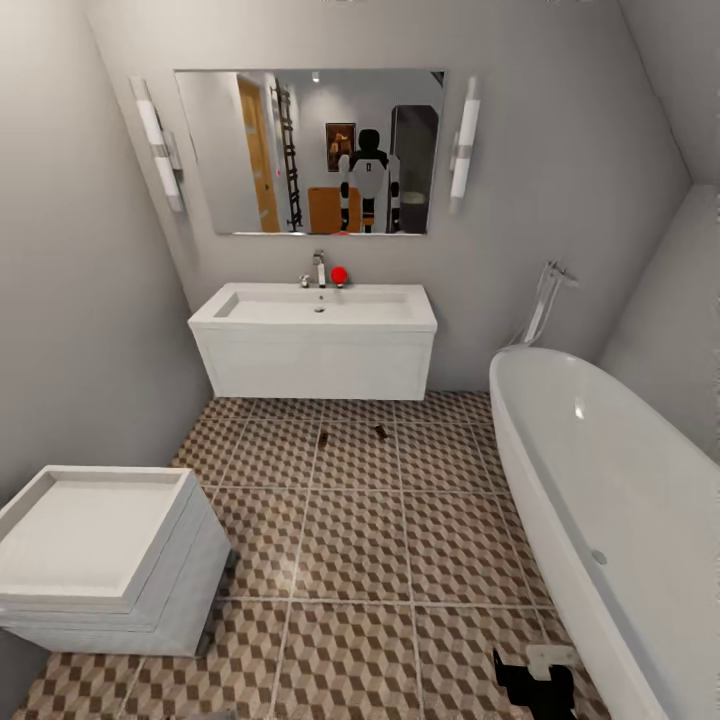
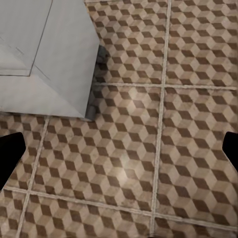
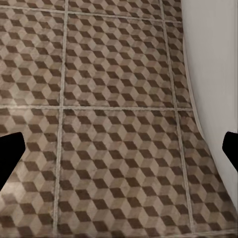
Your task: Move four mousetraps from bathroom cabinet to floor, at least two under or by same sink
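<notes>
Two mousetraps, small and brown, lie on the cube-patterned bathroom floor [image 1: 350,540] just in front of the sink [image 1: 316,305]: one [image 1: 324,439] to the left, the other [image 1: 380,432] to the right. The sink is a wide white basin with a chrome faucet on a wall-hung vanity. My right gripper [image 1: 533,684] hangs low beside the bathtub; in its wrist view the right gripper [image 3: 119,153] is open over bare tiles. In the left wrist view my left gripper [image 2: 119,153] is also open with nothing in it, above tiles near the cabinet's corner. The cabinet is in view.
A white square cabinet [image 1: 95,560] stands at the near left. The oval bathtub [image 1: 610,500] runs along the right. A mirror [image 1: 310,150] above the sink reflects the robot. A red round object [image 1: 339,274] sits by the faucet. Open floor lies between cabinet and tub.
</notes>
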Available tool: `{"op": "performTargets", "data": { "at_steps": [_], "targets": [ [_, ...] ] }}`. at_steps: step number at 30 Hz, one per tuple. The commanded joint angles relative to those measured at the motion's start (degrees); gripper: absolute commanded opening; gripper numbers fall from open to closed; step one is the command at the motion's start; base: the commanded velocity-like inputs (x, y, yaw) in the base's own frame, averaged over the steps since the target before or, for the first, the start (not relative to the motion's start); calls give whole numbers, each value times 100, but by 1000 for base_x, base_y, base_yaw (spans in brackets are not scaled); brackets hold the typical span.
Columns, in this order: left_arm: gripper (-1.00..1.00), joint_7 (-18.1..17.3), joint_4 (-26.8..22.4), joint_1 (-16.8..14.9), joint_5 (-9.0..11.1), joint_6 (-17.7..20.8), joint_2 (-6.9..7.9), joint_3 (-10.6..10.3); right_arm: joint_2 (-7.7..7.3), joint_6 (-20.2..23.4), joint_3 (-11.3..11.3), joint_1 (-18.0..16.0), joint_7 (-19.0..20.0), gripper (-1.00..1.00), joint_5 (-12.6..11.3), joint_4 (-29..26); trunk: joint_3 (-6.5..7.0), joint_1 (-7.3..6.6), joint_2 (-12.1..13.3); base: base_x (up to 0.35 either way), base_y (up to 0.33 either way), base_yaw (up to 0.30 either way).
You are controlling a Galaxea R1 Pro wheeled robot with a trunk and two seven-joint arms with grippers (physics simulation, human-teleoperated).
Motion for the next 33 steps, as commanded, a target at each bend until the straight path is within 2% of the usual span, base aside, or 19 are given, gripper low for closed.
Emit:
{"op": "performTargets", "data": {
  "at_steps": [1, 10, 24, 33],
  "targets": [
    [100, 18, 22, -10, 34, -31, -5, -49, -2, -17, 52, -4, -10, 100, -53, 4, -11, -1, -11, -338, 0, 0],
    [100, 8, 20, -4, 32, -38, -5, -49, -6, -17, 52, -5, -13, 100, -53, 1, -11, -1, -11, -203, 0, 0],
    [100, -3, 19, -6, 25, -40, 14, -49, -7, -17, 52, -4, -14, 100, -53, 0, -11, -1, -11, -18, 0, 7],
    [100, -11, 20, -2, 25, -38, 29, -49, -7, -17, 52, -7, -14, 100, -53, -1, -11, -1, -11, -1, 0, 120]
  ]
}}
